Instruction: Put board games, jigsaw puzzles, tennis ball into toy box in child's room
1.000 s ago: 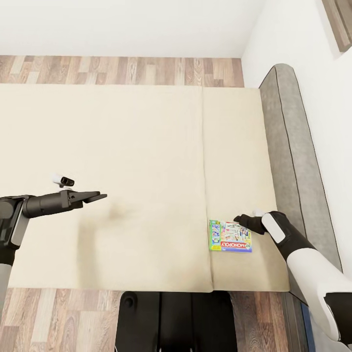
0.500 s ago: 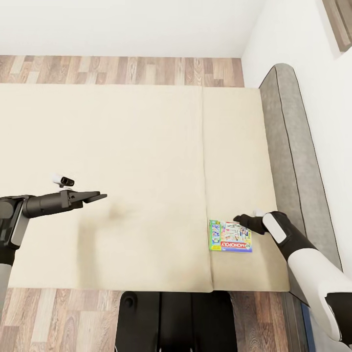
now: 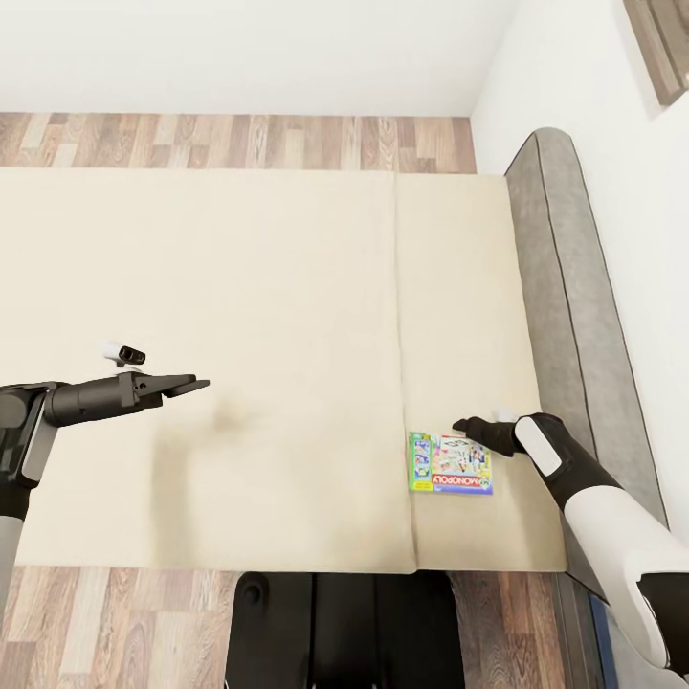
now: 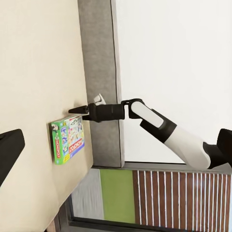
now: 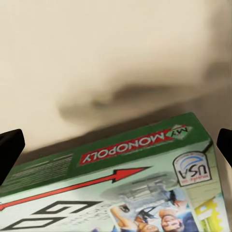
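right tool [image 3: 466,424] spread wide over board game [image 3: 451,463], holding nothing

1. Bed [image 3: 239,316]: plain beige mattress, grey headboard [image 3: 565,306].
2. Board game [image 3: 450,463]: green edge, white face, red MONOPOLY banner (red arrow stripe too).
3. Right claw [image 3: 464,426]: black, on a white forearm.
4. Floor [image 3: 239,142]: brown wood planks, walls white.

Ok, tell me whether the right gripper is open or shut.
Open: the right gripper's black fingertips sit wide apart above the green Monopoly box.
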You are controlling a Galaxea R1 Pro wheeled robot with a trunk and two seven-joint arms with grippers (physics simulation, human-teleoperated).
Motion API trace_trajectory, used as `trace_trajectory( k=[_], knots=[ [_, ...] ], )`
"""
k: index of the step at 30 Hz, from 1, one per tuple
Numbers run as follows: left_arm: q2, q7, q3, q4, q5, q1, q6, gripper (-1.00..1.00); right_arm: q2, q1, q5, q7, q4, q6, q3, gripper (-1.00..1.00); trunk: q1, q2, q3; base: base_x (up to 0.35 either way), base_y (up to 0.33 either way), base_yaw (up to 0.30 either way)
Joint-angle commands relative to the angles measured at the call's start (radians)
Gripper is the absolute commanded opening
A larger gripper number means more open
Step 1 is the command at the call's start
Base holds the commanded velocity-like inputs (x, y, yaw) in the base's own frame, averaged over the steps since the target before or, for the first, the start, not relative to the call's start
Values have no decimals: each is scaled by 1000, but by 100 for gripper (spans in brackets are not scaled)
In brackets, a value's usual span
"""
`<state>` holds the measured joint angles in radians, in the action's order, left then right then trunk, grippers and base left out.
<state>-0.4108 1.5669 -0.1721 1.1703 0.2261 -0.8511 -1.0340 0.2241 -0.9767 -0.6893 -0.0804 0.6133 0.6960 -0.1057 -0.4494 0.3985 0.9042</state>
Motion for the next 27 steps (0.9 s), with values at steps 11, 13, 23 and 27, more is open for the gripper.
trace_trajectory(
  k=[11,13,23,27],
  knots=[
    [0,4,0,0,-1,0,-11,100,4,1,-10,-9,6,3,-2,100,-1,2,-13,0,0,-2],
    [0,4,0,0,-1,0,-11,100,4,1,-11,-9,6,3,3,100,-1,2,-16,0,0,0],
    [0,4,0,0,-1,0,-11,100,8,3,-12,-7,0,26,38,100,-1,2,-32,0,0,0],
    [0,4,0,0,-1,0,-11,100,12,5,-12,-7,-1,46,42,100,-1,2,-38,0,0,0]
  ],
)
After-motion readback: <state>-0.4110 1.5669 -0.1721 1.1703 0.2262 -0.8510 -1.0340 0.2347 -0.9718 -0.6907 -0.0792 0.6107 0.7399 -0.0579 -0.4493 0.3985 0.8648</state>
